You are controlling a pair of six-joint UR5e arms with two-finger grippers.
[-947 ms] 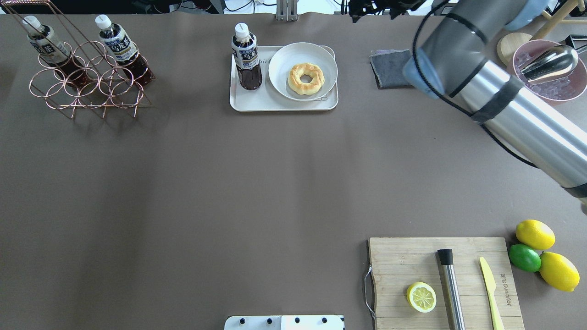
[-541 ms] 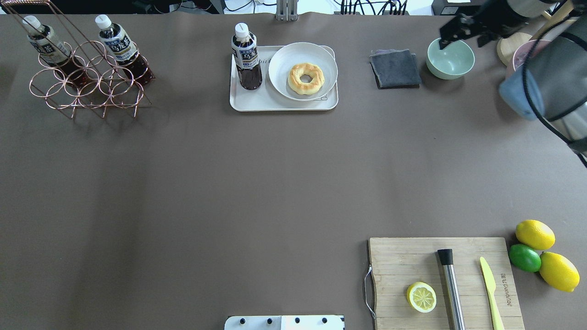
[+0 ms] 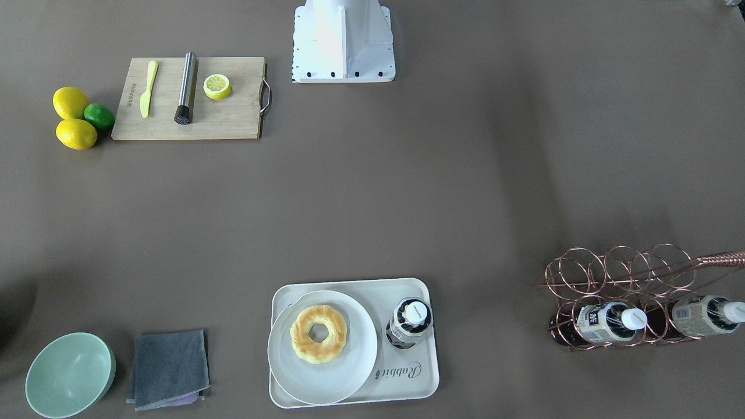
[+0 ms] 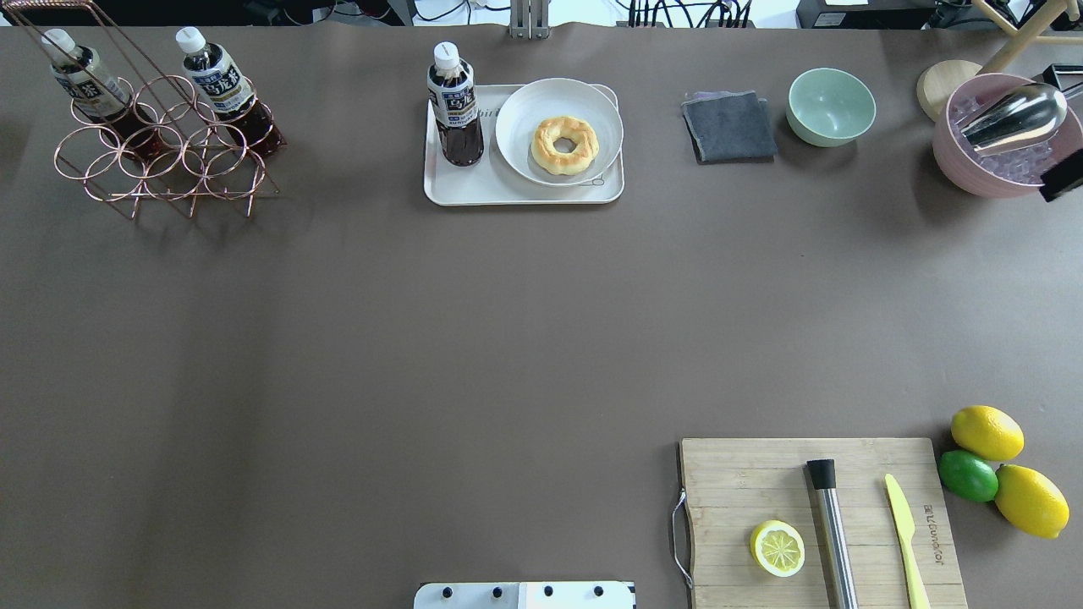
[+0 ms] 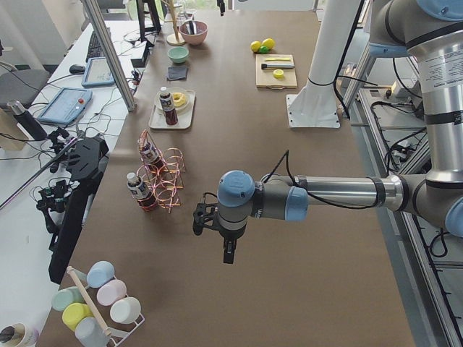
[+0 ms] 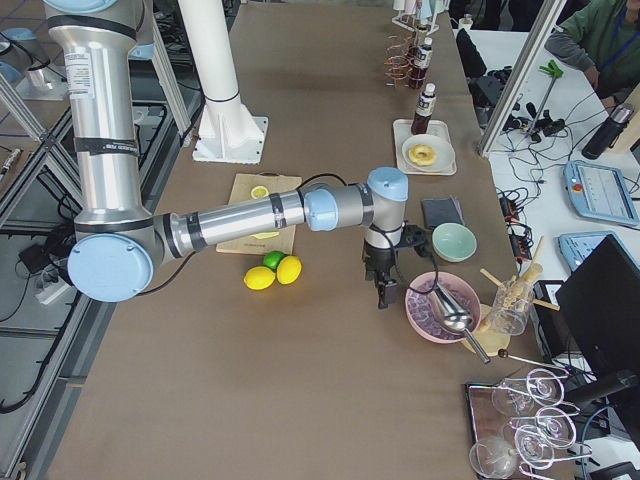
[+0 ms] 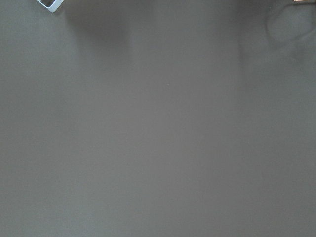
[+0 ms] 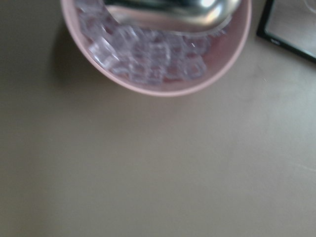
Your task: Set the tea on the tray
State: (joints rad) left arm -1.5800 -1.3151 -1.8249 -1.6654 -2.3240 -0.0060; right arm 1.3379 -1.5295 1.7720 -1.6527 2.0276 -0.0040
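Standing on your tray (image 4: pixel 516 193), tea (image 4: pixel 455 110) sits at plate's (image 4: pixel 526 106) nine o'clock; left gripper (image 5: pixel 227 254) and right gripper (image 6: pixel 381 297) seemingly empty, openness you cannot tell

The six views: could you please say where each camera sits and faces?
Front-facing: across the table, steeply down; robot base at top.
Overhead: behind the robot, forward and down; base's edge shows.
Exterior left: left end; left gripper near.
Exterior right: right end; right gripper by pink bowl.
Left wrist: down on bare table.
Right wrist: down on pink bowl.
Shared: first two show tea on tray.
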